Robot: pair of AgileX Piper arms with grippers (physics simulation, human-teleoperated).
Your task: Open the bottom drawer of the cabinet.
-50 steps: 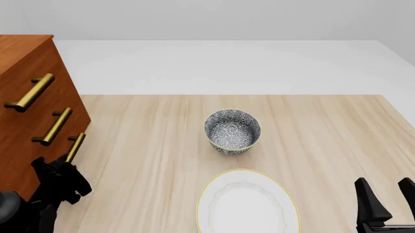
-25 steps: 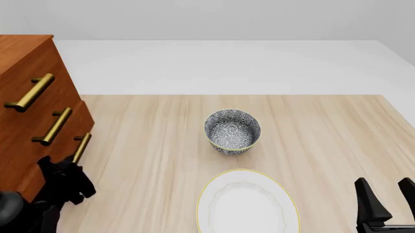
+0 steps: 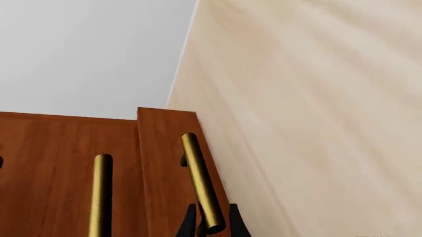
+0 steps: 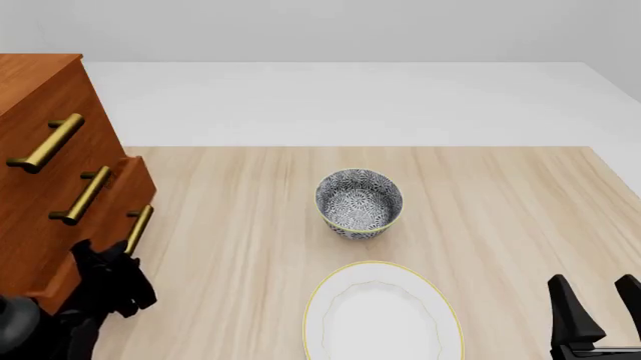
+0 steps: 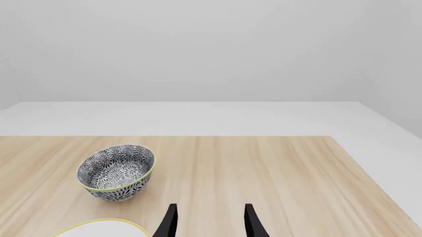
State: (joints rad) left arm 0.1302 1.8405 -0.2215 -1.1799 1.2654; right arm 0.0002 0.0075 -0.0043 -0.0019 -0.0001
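The reddish-brown cabinet (image 4: 35, 135) stands at the table's left edge. Its bottom drawer (image 4: 105, 225) sticks out a little past the two drawers above. My left gripper (image 4: 125, 259) is shut on the near end of the bottom drawer's brass handle (image 4: 138, 229). In the left wrist view the fingertips (image 3: 188, 228) clamp that handle (image 3: 199, 180), with the drawer front (image 3: 161, 163) standing proud of the middle drawer (image 3: 59, 173). My right gripper (image 4: 593, 300) is open and empty at the near right, also seen in the right wrist view (image 5: 208, 219).
A patterned bowl (image 4: 359, 202) stands mid-table, also in the right wrist view (image 5: 116, 170). A white plate with a yellow rim (image 4: 380, 315) lies at the near edge. The middle handle (image 4: 82, 195) and top handle (image 4: 45, 142) are above the held one.
My left gripper has moved right with the handle in it, and the bottom drawer has slid out from the cabinet. The right arm has not moved.
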